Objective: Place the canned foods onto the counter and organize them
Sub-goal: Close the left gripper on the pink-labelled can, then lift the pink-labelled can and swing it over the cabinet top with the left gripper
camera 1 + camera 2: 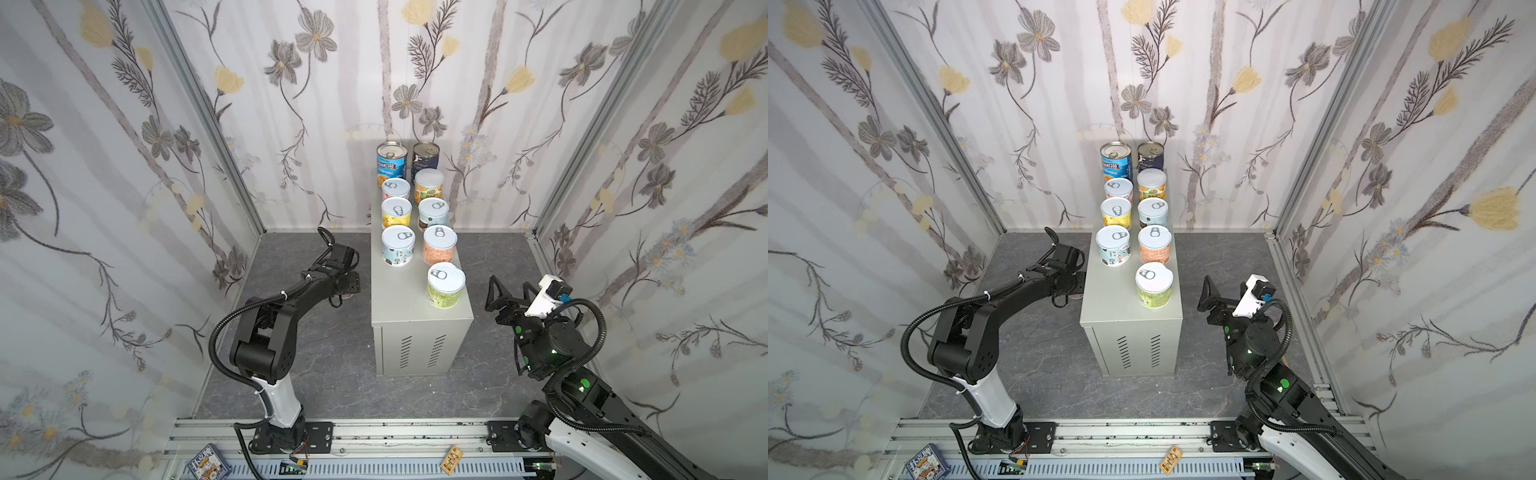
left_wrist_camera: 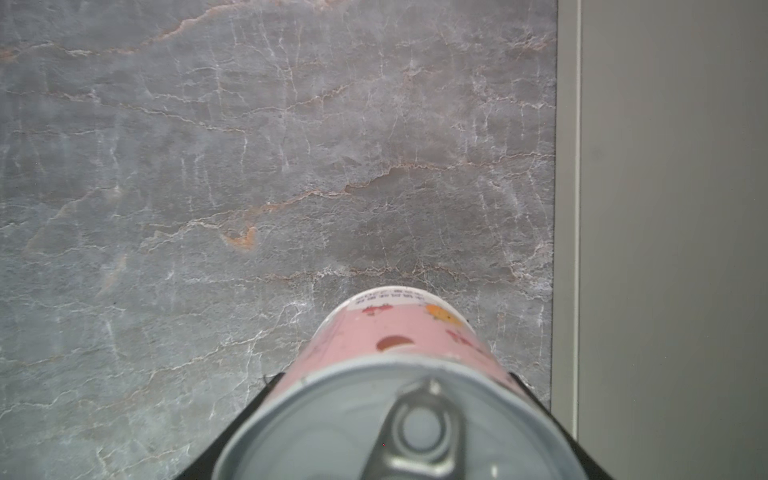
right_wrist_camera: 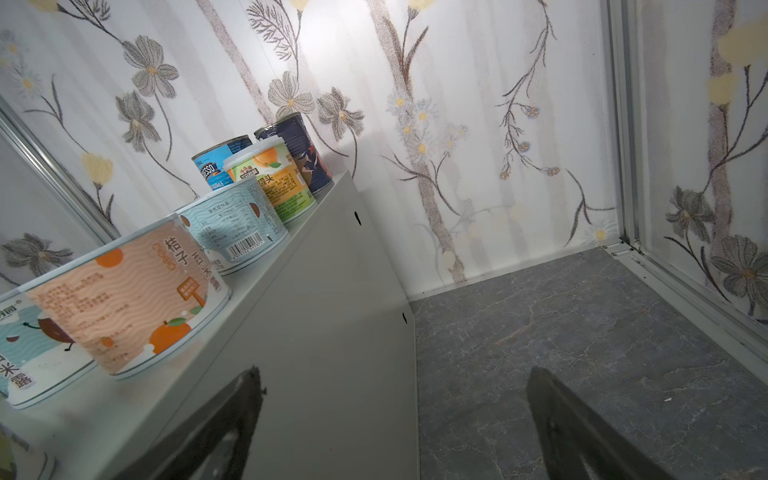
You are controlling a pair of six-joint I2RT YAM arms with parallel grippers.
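The pink pull-tab can (image 2: 395, 332) sits low by the left wall of the bench (image 1: 399, 303), near the marbled floor (image 2: 208, 166); lifted too close, it could strike the bench edge and slip, or — set down wide — knock the green-labelled can (image 1: 444, 286) beside the free front corner; the left end effector (image 2: 395, 376) clenches its sides; the right end effector (image 1: 510, 293) gapes, empty

Nine cans (image 1: 398, 245) stand on the counter (image 1: 401, 299) in two rows running front to back: Progresso can (image 1: 391, 164) at rear left, lone can (image 1: 444, 286) at front right. The tenth can (image 2: 399, 345) is low beside the counter's left side, under the left arm (image 1: 282, 307). The right arm (image 1: 540, 332) stands right of the counter.
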